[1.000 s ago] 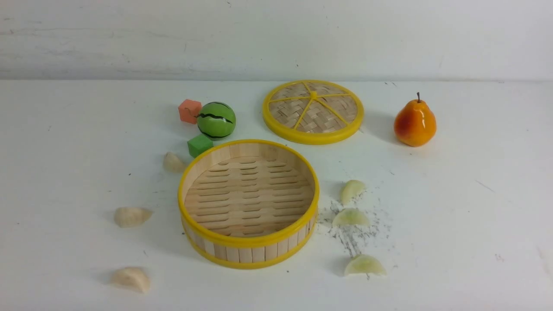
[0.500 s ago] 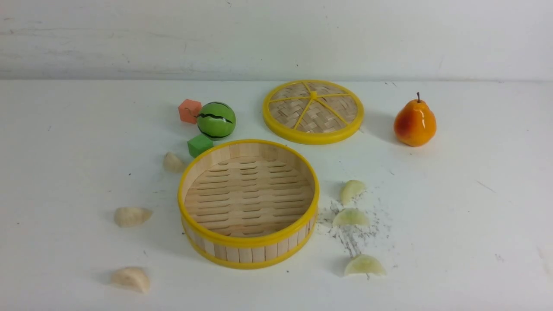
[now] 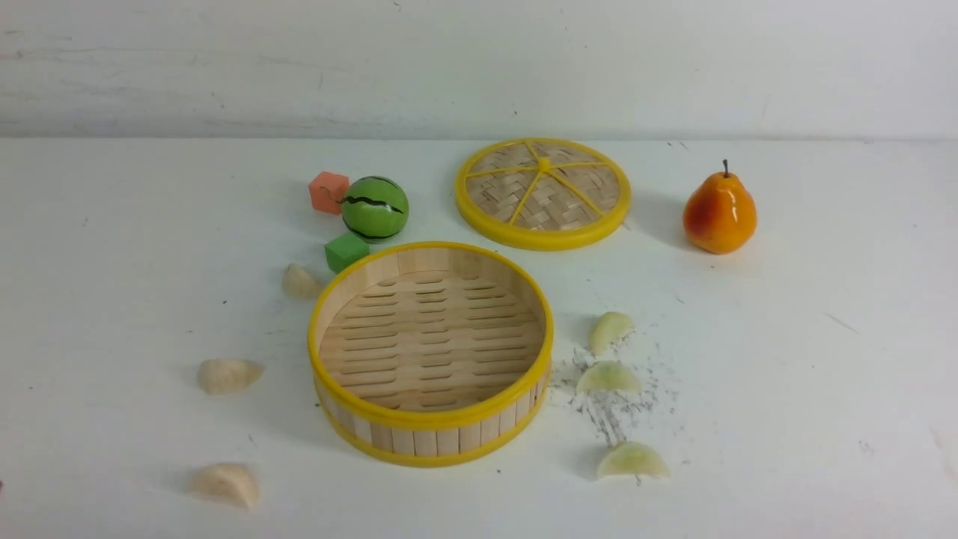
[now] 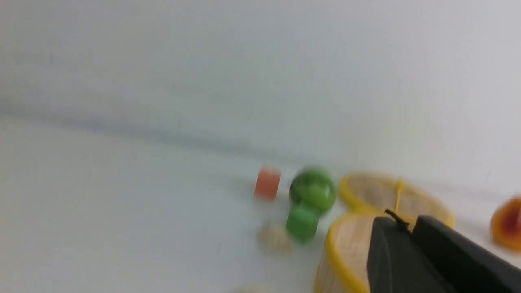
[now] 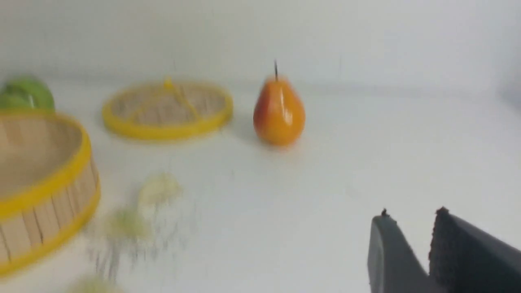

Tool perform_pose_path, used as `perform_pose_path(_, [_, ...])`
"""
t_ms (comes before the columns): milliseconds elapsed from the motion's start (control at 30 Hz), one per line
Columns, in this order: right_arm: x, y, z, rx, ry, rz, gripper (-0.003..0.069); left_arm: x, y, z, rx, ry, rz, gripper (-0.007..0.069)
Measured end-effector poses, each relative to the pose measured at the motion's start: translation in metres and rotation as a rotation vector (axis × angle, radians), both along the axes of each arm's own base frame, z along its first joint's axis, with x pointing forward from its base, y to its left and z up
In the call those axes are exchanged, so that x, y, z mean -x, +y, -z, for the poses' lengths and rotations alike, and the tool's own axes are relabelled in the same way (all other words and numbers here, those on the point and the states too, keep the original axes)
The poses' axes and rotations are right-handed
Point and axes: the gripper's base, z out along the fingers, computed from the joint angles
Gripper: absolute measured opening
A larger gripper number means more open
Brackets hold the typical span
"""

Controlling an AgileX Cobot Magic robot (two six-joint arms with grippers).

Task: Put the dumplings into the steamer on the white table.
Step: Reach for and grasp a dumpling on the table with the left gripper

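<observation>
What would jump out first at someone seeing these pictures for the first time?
The big bamboo steamer with yellow rims sits empty mid-way across the white table, with cream dumplings scattered to its left and pale green dumplings to its right. Behind it, bright colours pull the eye: the yellow-rimmed woven lid, a glossy orange pear at far right, and a green watermelon ball at back left.
</observation>
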Motion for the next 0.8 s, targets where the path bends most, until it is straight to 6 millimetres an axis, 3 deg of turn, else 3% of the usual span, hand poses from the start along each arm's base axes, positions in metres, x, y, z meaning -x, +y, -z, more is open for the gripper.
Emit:
perform_pose_path(133, [0.005,-0.001,-0.022,-0.014,-0.252,0.004,0.0175,0.007,0.001,-0.021,0.038,-0.236,0.006,0.007])
perform_pose_path(367, [0.02,-0.002,-0.048,-0.105,-0.581,-0.023,0.0181,0.016,0.001,-0.035,0.158,-0.407,0.054,0.0075])
perform_pose_path(567, [0.024,-0.001,-0.055,-0.206,-0.635,-0.074,0.0185,0.023,0.001,-0.048,0.453,-0.475,0.218,0.0078])
perform_pose_path(700, [0.027,-0.001,-0.071,-0.199,-0.624,-0.081,0.0166,0.031,0.0,-0.08,0.474,-0.466,0.255,0.0053])
perform_pose_path(733, [0.03,0.0,-0.085,-0.174,-0.621,-0.084,0.012,0.037,0.0,-0.104,0.432,-0.453,0.242,0.0024])
perform_pose_path(800, [0.034,0.001,-0.099,-0.149,-0.605,-0.081,0.0061,0.039,0.0,-0.13,0.361,-0.426,0.206,-0.0008])
